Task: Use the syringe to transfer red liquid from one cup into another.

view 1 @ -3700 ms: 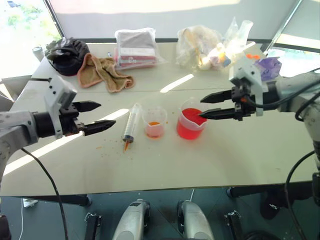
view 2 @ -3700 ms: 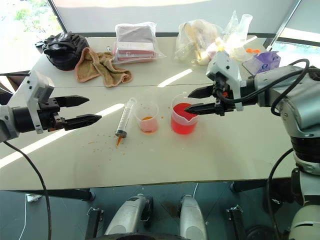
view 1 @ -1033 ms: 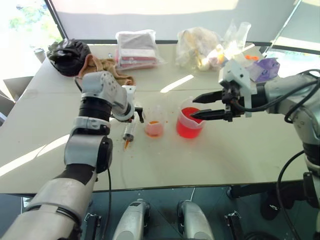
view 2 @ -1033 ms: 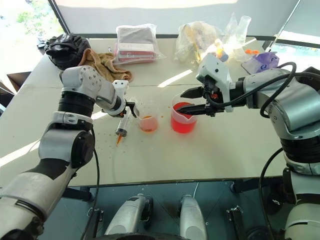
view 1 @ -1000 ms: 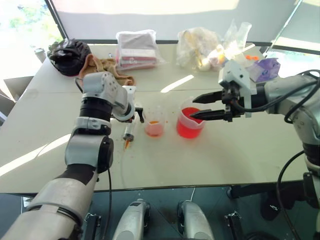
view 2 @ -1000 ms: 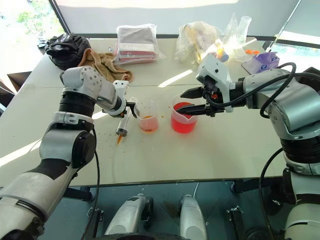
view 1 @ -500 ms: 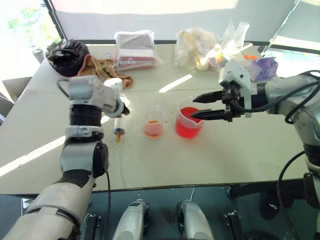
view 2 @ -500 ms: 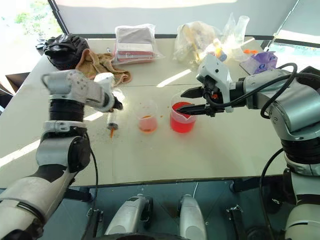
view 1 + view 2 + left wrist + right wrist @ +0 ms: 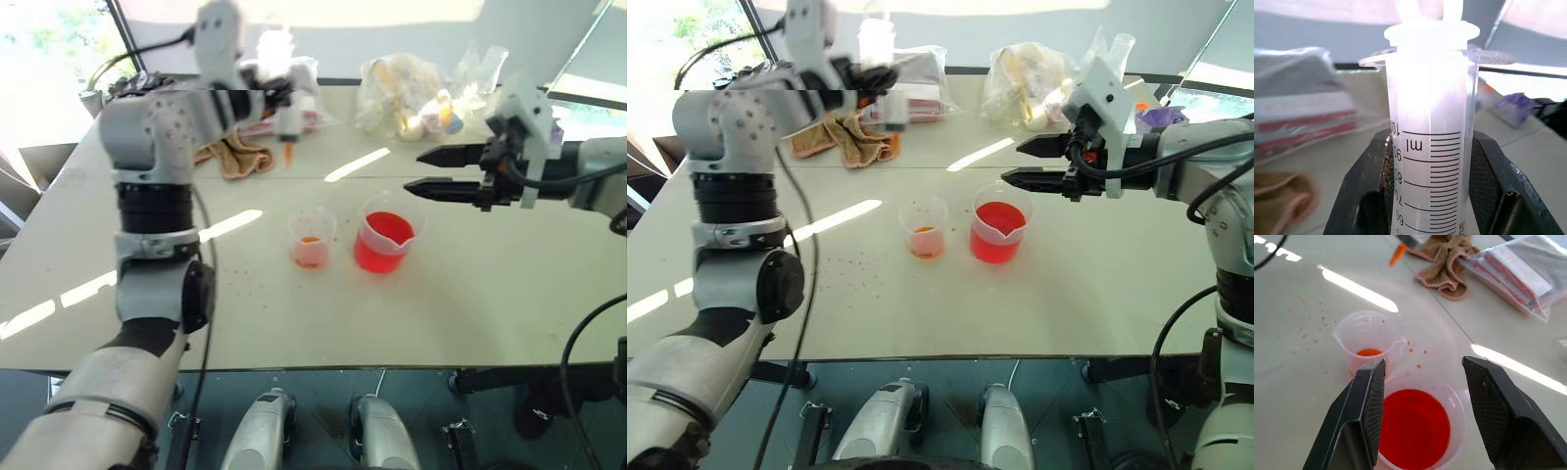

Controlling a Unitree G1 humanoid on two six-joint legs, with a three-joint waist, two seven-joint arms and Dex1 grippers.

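My left gripper (image 9: 284,106) is raised high over the back of the table and shut on the syringe (image 9: 1430,147). The clear barrel hangs upright with its orange tip (image 9: 289,153) pointing down. The larger cup (image 9: 384,243), with a spout, stands mid-table holding the red liquid (image 9: 1413,428). To its left, the smaller cup (image 9: 312,238) has a little orange-red liquid at its bottom. My right gripper (image 9: 414,170) hovers open, pointing leftward, above and just to the right of the larger cup, with nothing between its fingers (image 9: 1366,416).
A tan towel (image 9: 235,157), a black bag (image 9: 132,88), a clear bag of packets (image 9: 921,83) and a plastic bag of small items (image 9: 407,88) line the back of the table. Orange droplets (image 9: 245,284) speckle the surface left of the cups.
My left gripper closed on the syringe lying on the table, lifted it high toward the back and turned it upright, tip down. The right gripper rose a little. The camera view also shifted.
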